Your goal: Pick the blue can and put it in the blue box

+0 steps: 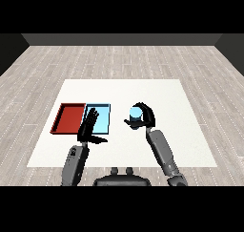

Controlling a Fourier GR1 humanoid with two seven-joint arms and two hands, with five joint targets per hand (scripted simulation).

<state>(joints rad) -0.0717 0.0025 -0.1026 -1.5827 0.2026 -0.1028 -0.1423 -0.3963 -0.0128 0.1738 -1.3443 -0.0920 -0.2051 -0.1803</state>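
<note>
- Seen from the head view, a white square tabletop (143,90) sits on a floor (119,59) of pale grey wood-grain planks, with a dark wall band behind.
- Right of centre, the right hand (146,116), black and glossy, curls its fingers (143,106) and thumb round the blue can (135,113); the can is held above the tabletop, to the right of both trays and outside them.
- Only the can's rounded, light blue top and part of its side show; the rest of its body is covered by the hand, so its full shape is hard to make out.
- At left, the red tray (68,118) and the light blue tray (103,117) lie side by side, touching along one edge, both flat, rectangular and shallow-rimmed.
- Over the near left part of the light blue tray, the left hand (88,126) is raised with its fingers (90,115) straight and spread, holding nothing; its thumb points right.
- That hand hides part of the blue tray's floor and near rim, and stands between the can and the red tray.
- Both grey forearms, smooth and tube-like with jointed segments, come in from the lower corners and are cut off at the bottom edge.
</note>
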